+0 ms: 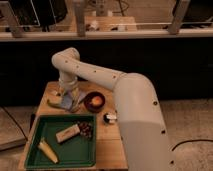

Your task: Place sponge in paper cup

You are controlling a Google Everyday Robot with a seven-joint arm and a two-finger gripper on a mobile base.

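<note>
The light-blue sponge (66, 102) lies on the far left part of the small wooden table (111, 145), on top of some yellowish things. My gripper (68, 93) points down right above the sponge and hides its upper part; I cannot tell whether it touches it. A small pale shape (55, 93) just left of the gripper may be the paper cup, mostly hidden by the wrist.
A brown bowl with orange contents (95, 101) stands just right of the sponge. A green tray (35, 146) at the front holds a tan block (67, 133), dark grapes (86, 129) and a yellow piece (48, 150). A small white-and-black object (110, 118) lies near my arm.
</note>
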